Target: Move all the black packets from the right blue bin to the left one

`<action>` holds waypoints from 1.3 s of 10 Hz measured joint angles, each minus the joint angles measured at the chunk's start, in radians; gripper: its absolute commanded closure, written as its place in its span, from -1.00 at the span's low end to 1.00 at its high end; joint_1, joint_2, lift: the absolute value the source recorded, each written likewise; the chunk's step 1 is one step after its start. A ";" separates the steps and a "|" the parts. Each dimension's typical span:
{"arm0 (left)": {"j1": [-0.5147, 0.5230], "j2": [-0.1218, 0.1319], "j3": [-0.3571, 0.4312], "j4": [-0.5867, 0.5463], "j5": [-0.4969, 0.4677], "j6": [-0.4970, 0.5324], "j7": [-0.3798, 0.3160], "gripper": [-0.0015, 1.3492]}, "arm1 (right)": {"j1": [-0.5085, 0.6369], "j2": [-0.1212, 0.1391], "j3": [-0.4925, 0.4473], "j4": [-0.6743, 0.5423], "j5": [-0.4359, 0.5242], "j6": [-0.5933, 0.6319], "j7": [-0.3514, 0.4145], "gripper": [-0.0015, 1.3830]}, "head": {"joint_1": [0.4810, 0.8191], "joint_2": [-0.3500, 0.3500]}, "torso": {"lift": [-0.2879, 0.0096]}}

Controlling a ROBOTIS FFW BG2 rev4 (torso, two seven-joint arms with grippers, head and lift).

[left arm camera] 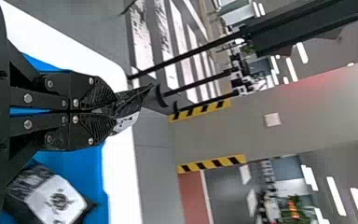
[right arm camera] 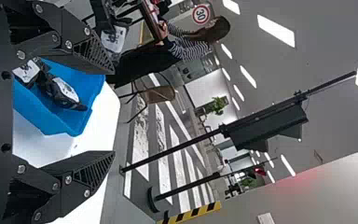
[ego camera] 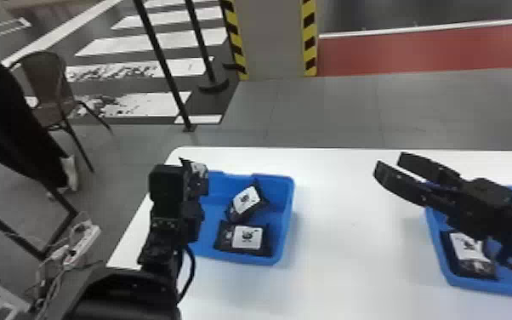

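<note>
The left blue bin (ego camera: 287, 208), on the white table (ego camera: 353, 221), contained two black packets: one tilted packet (ego camera: 246, 199) toward the far side and one flatter packet (ego camera: 246, 237) toward the near side. Above that bin, the left gripper (ego camera: 198, 181) had its jaws clamped on a third packet (ego camera: 198, 169). The right blue bin (ego camera: 502, 290) was found with one visible packet (ego camera: 468, 247) near its left wall, its interior partly hidden by the right gripper (ego camera: 389, 164), whose jaws stood wide apart.

The tabletop (ego camera: 353, 264) is brightly lit, washed nearly white towards its far edge. Faint shadow is cast beside the left bin (ego camera: 287, 212); glare is given by ceiling lights (right arm camera: 276, 31).
</note>
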 measured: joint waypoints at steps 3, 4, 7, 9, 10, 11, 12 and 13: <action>0.052 -0.014 0.009 0.020 0.119 -0.155 0.000 -0.85 | 0.021 -0.002 -0.039 -0.094 0.112 0.130 -0.049 -0.54 | 0.27 0.72 | 0.20; 0.065 -0.017 0.007 0.021 0.180 -0.236 0.000 -0.84 | 0.026 -0.003 -0.063 -0.106 0.163 0.181 -0.063 -0.64 | 0.27 0.60 | 0.20; 0.081 -0.005 -0.028 0.021 0.296 -0.440 -0.014 -0.72 | 0.095 -0.006 -0.150 -0.130 0.275 0.331 -0.213 -0.70 | 0.27 0.22 | 0.20; 0.081 0.003 -0.037 0.019 0.296 -0.490 -0.014 -0.66 | 0.143 -0.004 -0.164 -0.202 0.279 0.523 -0.297 -0.70 | 0.27 0.11 | 0.20; 0.078 0.003 -0.040 0.019 0.290 -0.492 -0.014 -0.66 | 0.149 0.002 -0.164 -0.219 0.276 0.577 -0.300 -0.70 | 0.27 0.12 | 0.20; 0.075 0.003 -0.043 0.018 0.284 -0.489 -0.014 -0.66 | 0.152 0.010 -0.162 -0.235 0.273 0.616 -0.314 -0.70 | 0.27 0.12 | 0.20; 0.072 0.003 -0.044 0.018 0.282 -0.486 -0.014 -0.66 | 0.152 0.014 -0.157 -0.245 0.272 0.633 -0.328 -0.70 | 0.27 0.13 | 0.20; 0.069 0.004 -0.046 0.018 0.282 -0.485 -0.014 -0.66 | 0.145 0.015 -0.154 -0.237 0.273 0.637 -0.332 -0.70 | 0.27 0.13 | 0.20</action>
